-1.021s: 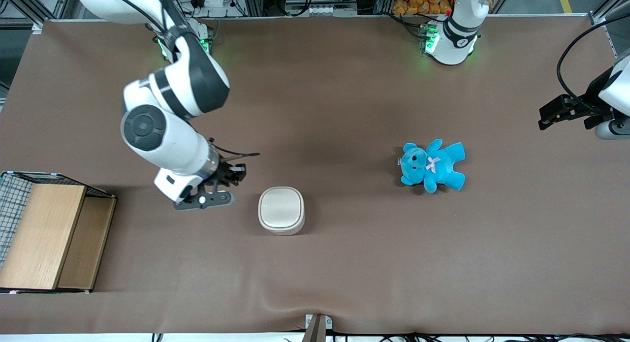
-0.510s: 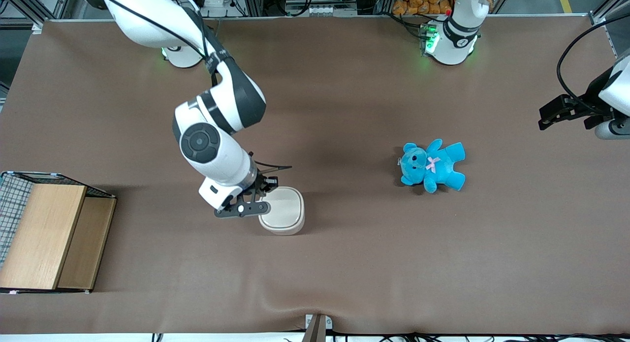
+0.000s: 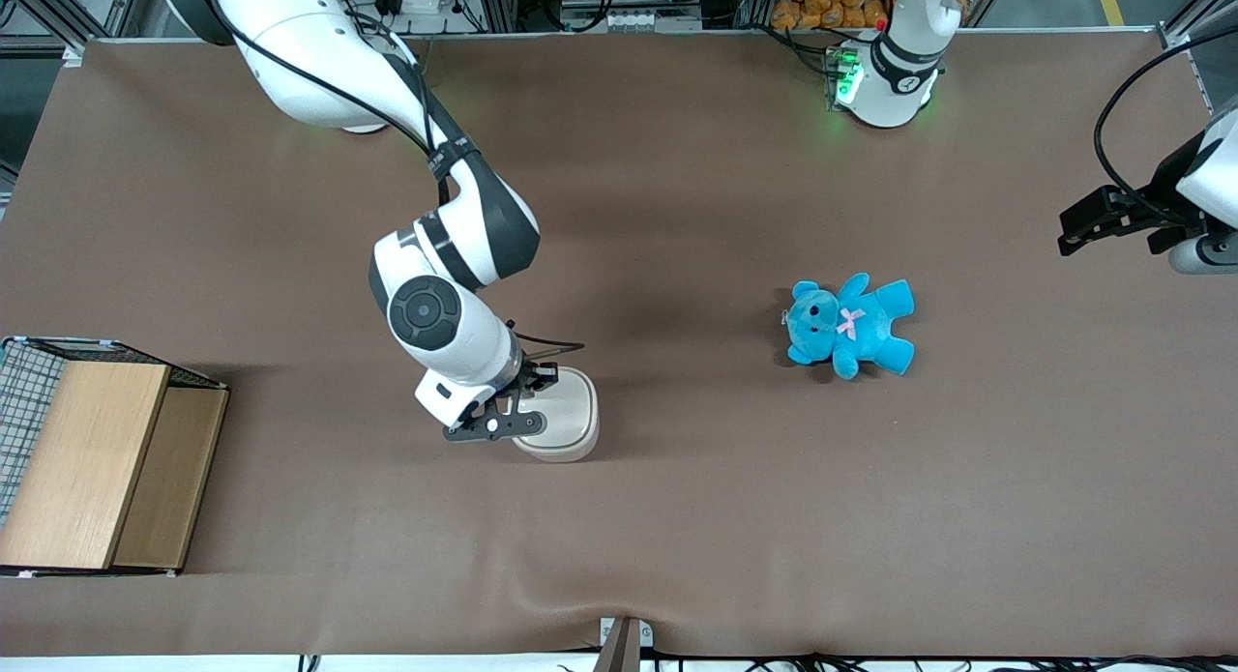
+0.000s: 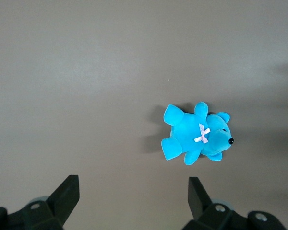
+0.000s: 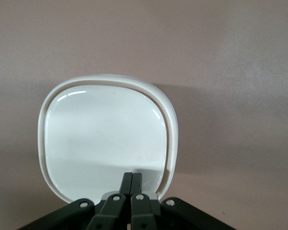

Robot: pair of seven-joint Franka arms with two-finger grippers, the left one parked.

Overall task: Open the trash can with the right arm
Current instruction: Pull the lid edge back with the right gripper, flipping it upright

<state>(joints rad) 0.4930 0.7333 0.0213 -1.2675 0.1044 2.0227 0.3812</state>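
Observation:
The trash can (image 3: 566, 413) is a small cream-white rounded-square bin standing on the brown table, its flat lid down. In the right wrist view the lid (image 5: 105, 139) fills the middle. My right arm (image 3: 440, 314) reaches down over the can's edge nearest the working arm's end. My gripper (image 5: 132, 177) is shut and empty, fingertips pressed together just over the lid's rim. In the front view the gripper (image 3: 527, 401) sits over the lid's edge.
A blue teddy bear (image 3: 849, 326) lies on the table toward the parked arm's end; it also shows in the left wrist view (image 4: 197, 134). A wooden box with wire mesh (image 3: 87, 454) stands at the working arm's end.
My right arm has swung from beside the can toward it; the gripper now sits over the lid's edge. The can and bear have not moved.

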